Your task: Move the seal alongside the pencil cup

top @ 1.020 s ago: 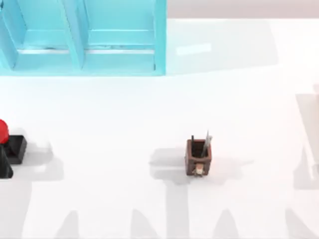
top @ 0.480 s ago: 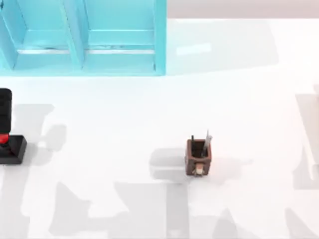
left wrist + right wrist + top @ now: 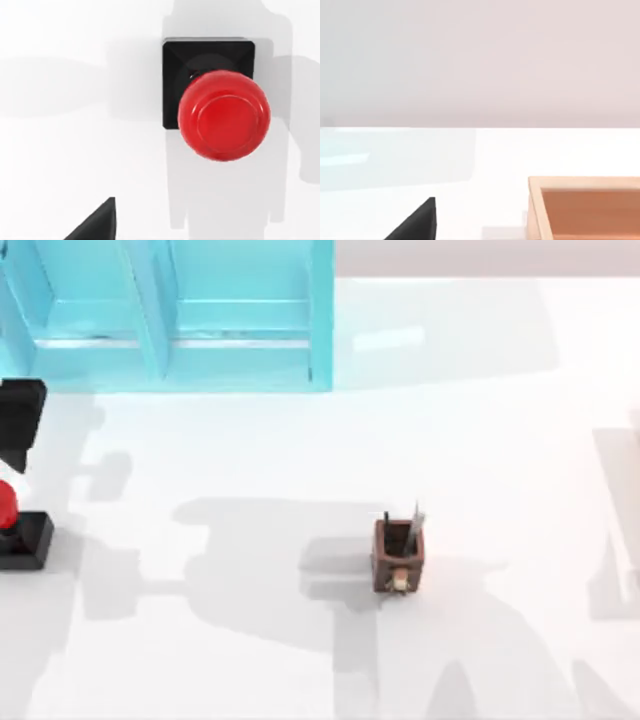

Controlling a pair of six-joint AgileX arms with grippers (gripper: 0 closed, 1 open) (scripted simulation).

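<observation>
A: What sat at the far left of the table point(image 3: 300, 440)?

B: The seal point(image 3: 12, 525) stood upright at the table's left edge, its black square base flat on the white surface and its red knob on top. The left wrist view looked straight down on it, the red knob point(image 3: 224, 115) covering much of the black base point(image 3: 175, 60).

A: And the left arm?

B: A black part of the left arm point(image 3: 20, 420) hung at the same left edge, just behind the seal toward the blue shelf unit point(image 3: 170, 310), apart from the knob. One dark fingertip of the left hand point(image 3: 97, 225) showed in the left wrist view, well clear of the seal. Nothing was between its fingers there, but how far the hand was spread could not be told.

A: What stood further right?

B: The pencil cup point(image 3: 399, 555), a small brown square box with a grey and a dark pencil sticking up, stood right of the table's middle, well apart from the seal. Broad grey shadows lay across the table between them.

A: And the right arm?

B: One dark fingertip of the right hand point(image 3: 417, 225) showed in the right wrist view, over the white table, near a light wooden box point(image 3: 585, 207). Whether that hand was spread or closed could not be told
</observation>
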